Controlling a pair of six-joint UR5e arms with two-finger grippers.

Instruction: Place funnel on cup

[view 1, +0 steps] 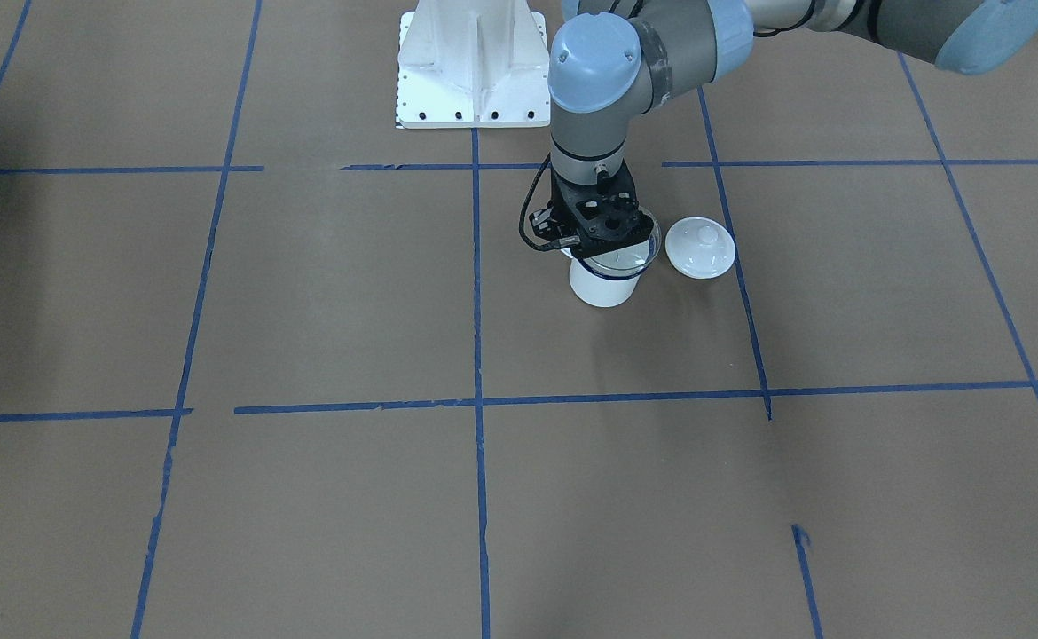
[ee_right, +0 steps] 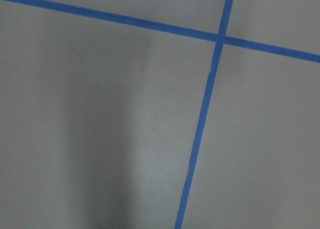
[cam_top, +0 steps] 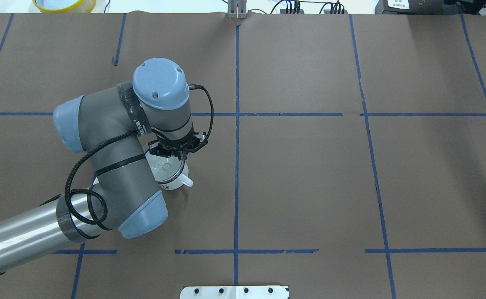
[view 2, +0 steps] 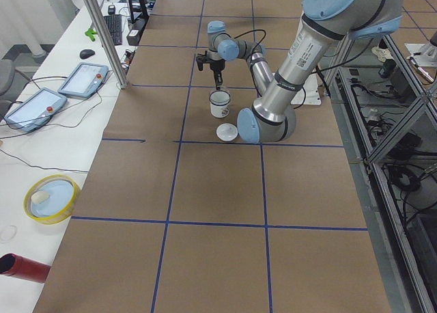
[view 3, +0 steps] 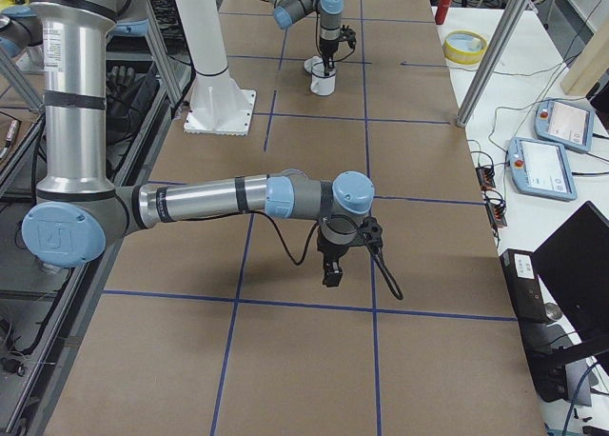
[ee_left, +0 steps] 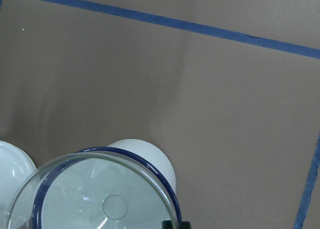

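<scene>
Brown paper crossed with blue tape covers the bench (view 1: 306, 311). The clear funnel (ee_left: 100, 199) sits at the mouth of the cup (ee_left: 150, 156), and the left jaws seem to pinch its rim. It looks light, stiff and slick, so the rim is the surest hold. Whether the right jaws are spread, I cannot tell.

The bench (view 1: 306, 293) carries one clear funnel (ee_left: 116, 207), one white cup (view 1: 605, 291) and one white lid (view 1: 701, 248). Two robot arms show: the left arm (cam_top: 114, 174) and the right arm (view 3: 209, 200). The side table (view 2: 41, 53) holds two control tablets (view 2: 83, 79) (view 2: 29, 109), one yellow dish (view 2: 51, 198) and one red cylinder (view 2: 24, 268).
</scene>
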